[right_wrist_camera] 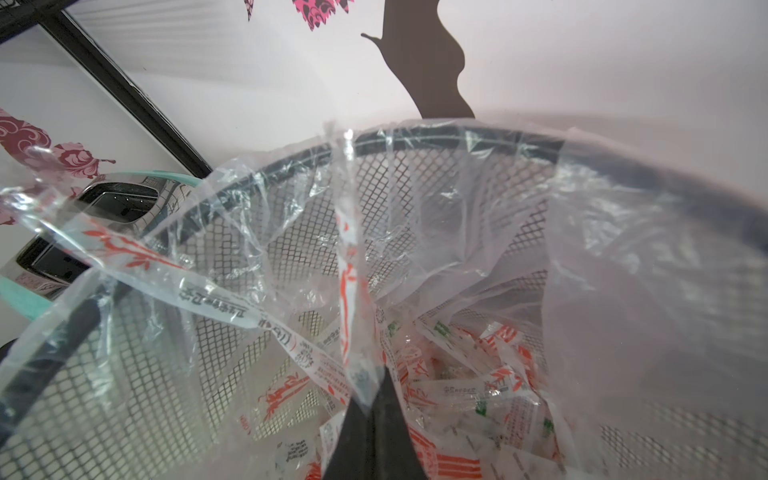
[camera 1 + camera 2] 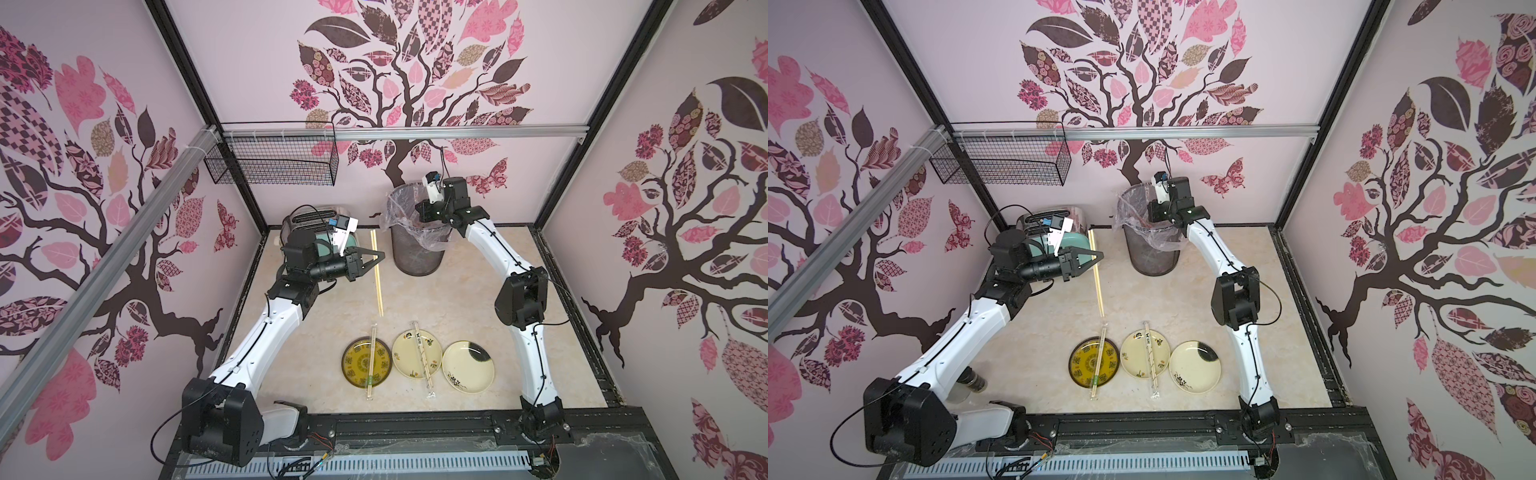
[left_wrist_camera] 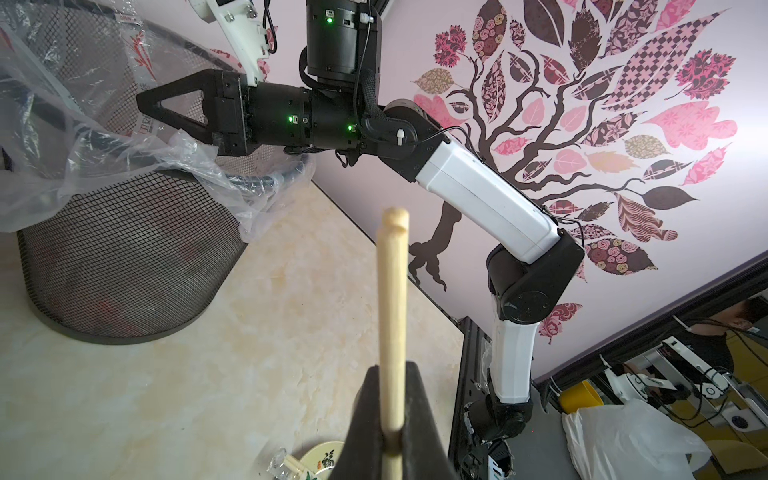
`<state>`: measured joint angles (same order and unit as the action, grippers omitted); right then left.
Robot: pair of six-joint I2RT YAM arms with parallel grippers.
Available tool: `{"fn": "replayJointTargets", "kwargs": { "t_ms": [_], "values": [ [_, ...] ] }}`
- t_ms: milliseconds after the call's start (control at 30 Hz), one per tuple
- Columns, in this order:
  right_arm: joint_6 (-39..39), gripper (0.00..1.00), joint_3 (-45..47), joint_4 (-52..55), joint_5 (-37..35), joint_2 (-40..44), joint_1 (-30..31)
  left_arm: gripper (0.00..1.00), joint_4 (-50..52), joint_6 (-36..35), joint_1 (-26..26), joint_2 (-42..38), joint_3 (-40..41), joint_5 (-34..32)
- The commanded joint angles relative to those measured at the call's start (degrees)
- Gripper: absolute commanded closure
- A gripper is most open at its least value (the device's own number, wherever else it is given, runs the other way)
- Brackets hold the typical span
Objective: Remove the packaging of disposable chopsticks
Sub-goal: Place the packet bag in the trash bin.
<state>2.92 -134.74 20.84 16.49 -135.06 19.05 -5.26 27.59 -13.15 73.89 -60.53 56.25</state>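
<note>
My left gripper (image 2: 379, 255) (image 3: 392, 376) is shut on a bare pair of disposable chopsticks (image 2: 377, 278) (image 3: 392, 291), held lengthwise above the table left of the bin. My right gripper (image 2: 419, 208) (image 1: 372, 384) hangs over the mesh bin (image 2: 415, 253) and is shut on a clear packaging sleeve with red printing (image 1: 348, 270). A second sleeve (image 1: 208, 297) drapes across the bin's rim. Two more pairs, still in their sleeves, lie across the yellow-green plate (image 2: 371, 361) and the cream flowered plate (image 2: 422, 357).
An empty cream plate (image 2: 478, 374) sits right of the other two plates. The bin (image 1: 457, 183) has a clear liner and holds several discarded sleeves. A toaster (image 2: 322, 245) stands behind the left arm. A wire basket (image 2: 274, 160) hangs on the back wall.
</note>
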Motion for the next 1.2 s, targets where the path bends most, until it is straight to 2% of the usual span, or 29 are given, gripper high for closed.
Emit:
{"fn": "replayJointTargets", "kwargs": {
  "t_ms": [0, 100, 167, 200, 500, 1000, 1100, 1167],
  "values": [
    [-1.57, 0.99, -1.73, 2.49, -0.78, -3.26, 0.28, 1.00, -0.37, -0.35, 0.12, 0.19, -1.30, 0.72],
    [-1.77, 0.85, -2.05, 2.54, -1.58, -3.78, 0.29, 1.00, -0.20, -0.35, 0.14, 0.54, -1.38, 0.69],
    [-1.95, 0.69, -2.56, 2.58, -1.72, -3.89, 0.29, 1.00, -0.21, -0.26, 0.12, 0.72, -1.52, 0.69],
    [-2.02, 0.64, -2.97, 2.65, -1.83, -3.80, 0.29, 1.00, -0.17, -0.26, 0.10, 0.81, -1.45, 0.69],
    [-1.24, 0.43, -9.44, 2.48, -1.88, -1.21, 0.28, 1.00, -0.24, -0.18, 0.11, 0.99, -1.52, 0.70],
    [-1.88, 0.33, -7.66, 2.59, -3.23, 7.04, 0.28, 1.00, -0.28, -0.04, 0.14, 0.64, -1.56, 0.71],
    [-0.95, 0.29, -4.12, 2.38, -1.68, 11.43, 0.28, 1.00, -0.31, -0.08, 0.13, 0.51, -1.59, 0.80],
    [0.34, 0.27, 3.10, -0.51, 0.05, 17.01, 0.29, 1.00, -0.31, -0.20, 0.11, 0.23, -1.52, 0.77]
  ]
}}
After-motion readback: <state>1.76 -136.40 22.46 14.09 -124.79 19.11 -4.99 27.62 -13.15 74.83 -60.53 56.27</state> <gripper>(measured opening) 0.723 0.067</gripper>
